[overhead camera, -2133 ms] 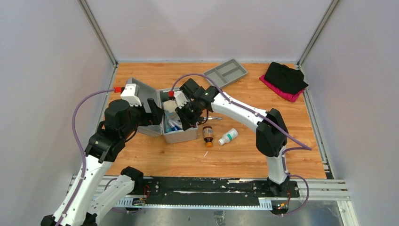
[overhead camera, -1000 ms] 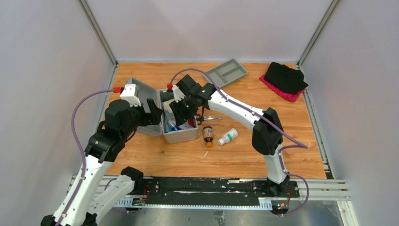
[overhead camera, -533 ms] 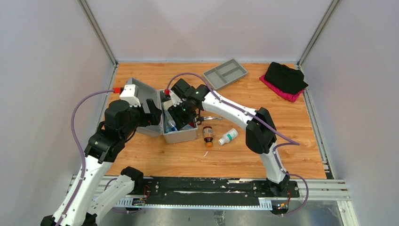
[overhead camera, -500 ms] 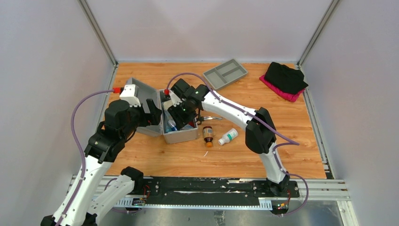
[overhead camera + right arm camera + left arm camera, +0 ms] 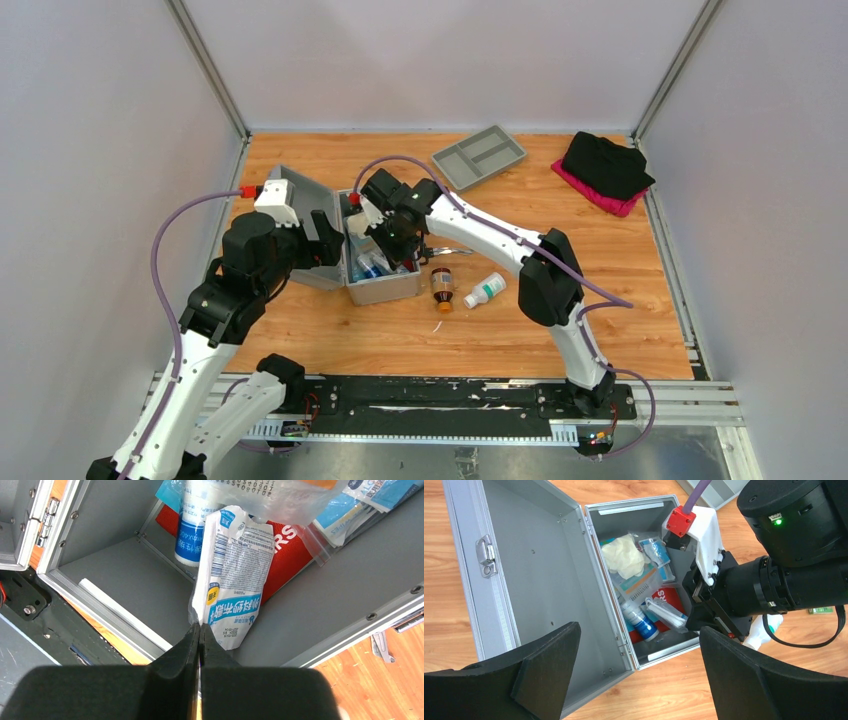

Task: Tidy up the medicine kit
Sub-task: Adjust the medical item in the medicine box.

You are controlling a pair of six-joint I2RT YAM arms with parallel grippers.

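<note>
K: Silver-grey medicine kit (image 5: 383, 290), position?
M: Left of centre in overhead view, flat on table (image 5: 520, 340), lid thrown back toward frame left. Packed: cream gloves (image 5: 626, 560), blue-labelled bottle (image 5: 192, 535), red pouch (image 5: 287, 555) underneath.
K: Anything different from a second ago?
M: Right claw (image 5: 200, 630). Was roughly half open and above the box; now dropped into the kit's near end and snapped fully closed. Wrist view: tips pressed together right on the lower edge of a white-and-blue sachet (image 5: 232, 580). Looks like a pinch on that thin edge, not an empty close, judging only from its line straight into the tips.
K: Left claw (image 5: 636, 640)?
M: No change. Spread wide, nothing held, hovering over the open kit, looking down into it.
K: Loose items?
M: Same spots. Brown bottle (image 5: 441, 286) and white bottle (image 5: 486, 290) lying on table just right of the kit. Grey tray (image 5: 480, 155) upper centre, well apart.
K: Meaning for the job?
M: Grasp just made, so probably a re-seat or pull-out of the sachet next. Thin grip, could slip on lift. Two bottles outside, lid open, so far from finished.
</note>
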